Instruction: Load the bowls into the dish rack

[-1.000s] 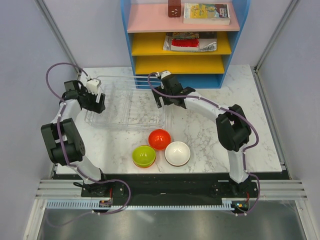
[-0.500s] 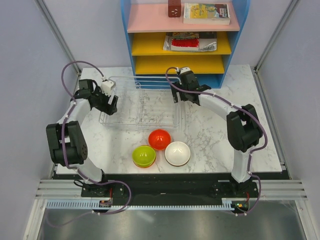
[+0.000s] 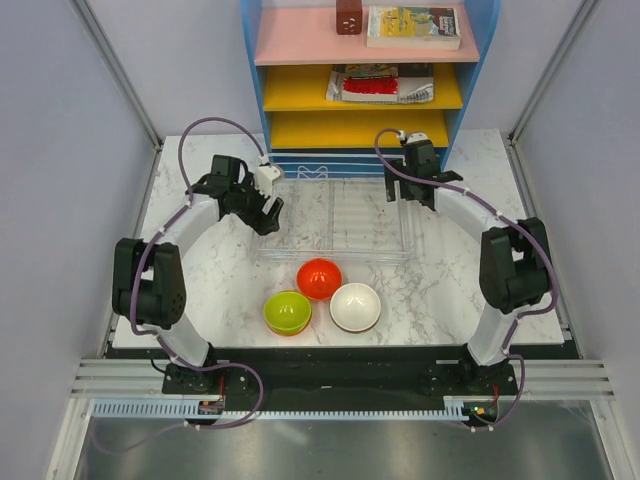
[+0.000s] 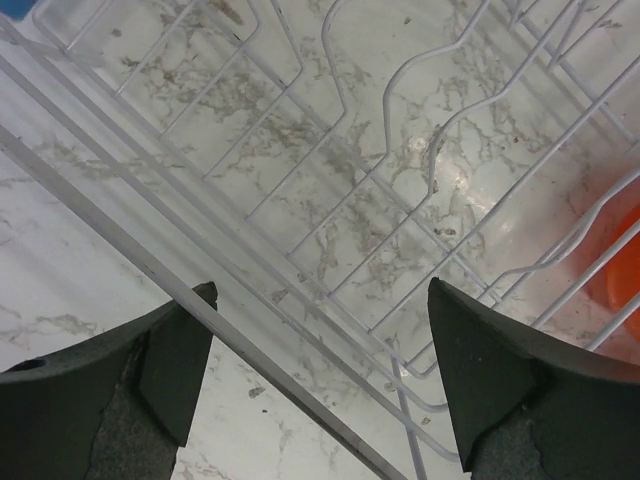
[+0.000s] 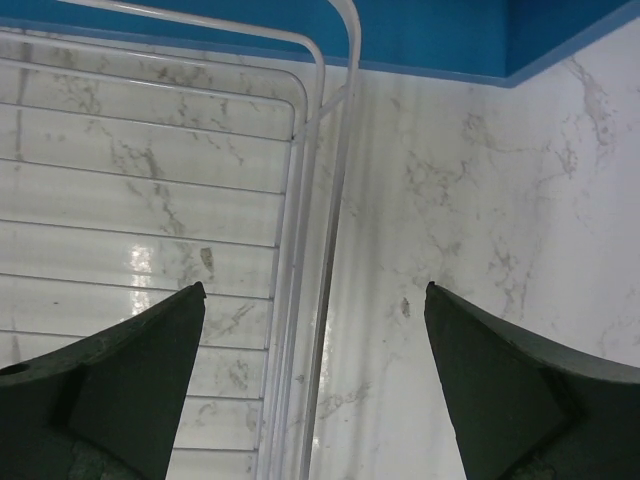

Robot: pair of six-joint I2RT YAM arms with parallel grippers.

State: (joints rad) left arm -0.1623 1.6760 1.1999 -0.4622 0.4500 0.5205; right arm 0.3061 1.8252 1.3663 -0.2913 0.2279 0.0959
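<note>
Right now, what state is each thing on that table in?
dish rack, empty
red bowl, on table, unloaded
green bowl, on table, unloaded
white bowl, on table, unloaded
left gripper, open at rack's left edge
right gripper, open at rack's right edge

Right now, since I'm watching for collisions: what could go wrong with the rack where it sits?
The dish rack lies close by the blue shelf unit; pushing it farther back could jam it. The red bowl sits near the rack's front edge and could get knocked. The left gripper and right gripper are open over thin rim wires, so a grasp may slip.
</note>
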